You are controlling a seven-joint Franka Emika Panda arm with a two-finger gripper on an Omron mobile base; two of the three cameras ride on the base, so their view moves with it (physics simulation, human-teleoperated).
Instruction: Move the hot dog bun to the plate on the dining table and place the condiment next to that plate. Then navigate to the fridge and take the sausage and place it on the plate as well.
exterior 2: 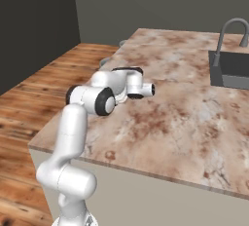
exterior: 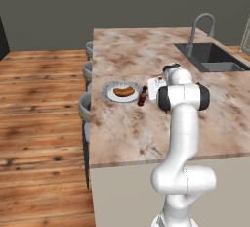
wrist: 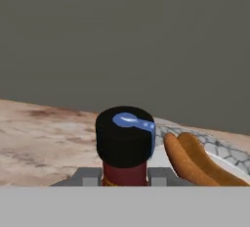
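The worktop (exterior: 146, 133) is a long island of pink-brown marbled stone with darker rust blotches, its pale side panel showing below the near edge. A dark sink (exterior: 215, 57) is set into its far right part, with an arched steel faucet (exterior: 200, 28) at the basin's left edge. Grey-seated stools (exterior: 87, 72) line the left side. The floor (exterior: 39, 123) is warm wood planking, and the walls (exterior: 97, 6) behind are plain dark grey. Near the worktop's left edge sits the plate (exterior: 108, 90), pale grey with a mottled rim, and the bun (exterior: 123, 92) lies across its middle. Just right of the plate stands the bottle (exterior: 142, 96), upright on the stone, dark red-brown with a black cap. The tool (exterior: 146, 92) reaches in level from the right at the bottle; in the hand view its two grey fingers (wrist: 88, 176) sit tight on either side of the bottle (wrist: 125, 147) below the cap, so it is closed on the bottle. In that view the bun (wrist: 195, 162) and the plate's rim (wrist: 224, 148) lie close by on the right, the bun apart from the bottle.
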